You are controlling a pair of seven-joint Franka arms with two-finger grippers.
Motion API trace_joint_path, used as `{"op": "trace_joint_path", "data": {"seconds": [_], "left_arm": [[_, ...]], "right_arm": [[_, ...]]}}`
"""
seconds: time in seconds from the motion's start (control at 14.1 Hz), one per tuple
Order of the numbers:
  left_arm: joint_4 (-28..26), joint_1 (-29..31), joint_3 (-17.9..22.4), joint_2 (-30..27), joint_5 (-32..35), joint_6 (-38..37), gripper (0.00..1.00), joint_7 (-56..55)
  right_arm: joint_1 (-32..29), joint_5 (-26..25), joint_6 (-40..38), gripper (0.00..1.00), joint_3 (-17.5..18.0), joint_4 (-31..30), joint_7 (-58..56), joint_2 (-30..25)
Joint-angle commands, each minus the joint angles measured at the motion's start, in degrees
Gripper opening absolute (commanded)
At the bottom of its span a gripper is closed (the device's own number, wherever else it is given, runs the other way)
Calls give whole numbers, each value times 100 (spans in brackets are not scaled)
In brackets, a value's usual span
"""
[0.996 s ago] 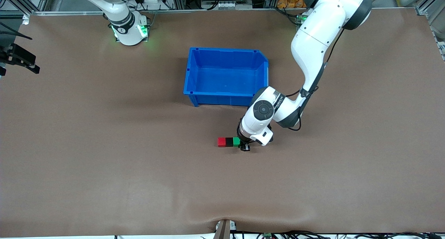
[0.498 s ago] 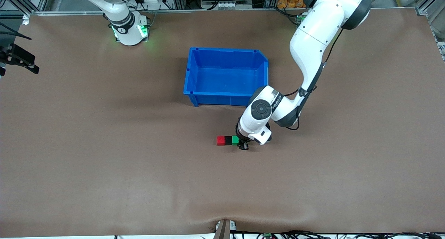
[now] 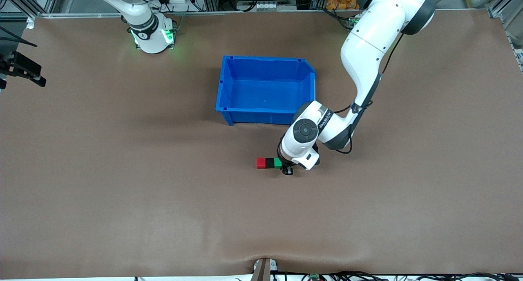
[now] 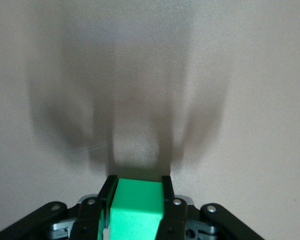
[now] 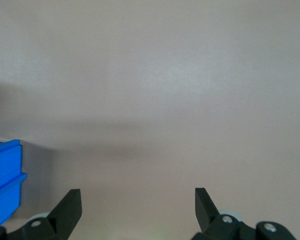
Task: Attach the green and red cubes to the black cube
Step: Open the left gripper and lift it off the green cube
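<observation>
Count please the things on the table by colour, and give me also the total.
Red: 1, the red cube
Black: 1, the black cube, between the other two cubes
Green: 1, the green cube, held in the left gripper
Blue: 1, the blue bin
Total: 4
</observation>
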Motion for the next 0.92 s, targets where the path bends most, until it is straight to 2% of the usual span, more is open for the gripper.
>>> {"op": "trace_joint_path", "data": {"seconds": [0.0,0.14,0.43,0.64,0.85], "left_arm": [[141,-83,103,-35,122,-157,100,-38],[150,-22,95,-184,130,-235,100,75],[150,232,51,-632,113,-920,100,1058],[80,330,68,-1202,131,-1360,100,2102],[36,680,16,-1712,139,-1992,100,2946]], "right_arm": [[-80,-31,-78,100,64,147,-81,74],[-71,-31,-78,100,64,147,-81,74],[-141,-40,-86,100,64,147,-81,74],[-185,-31,-86,100,64,139,-81,74],[-194,-31,-25,100,64,156,-89,91]]}}
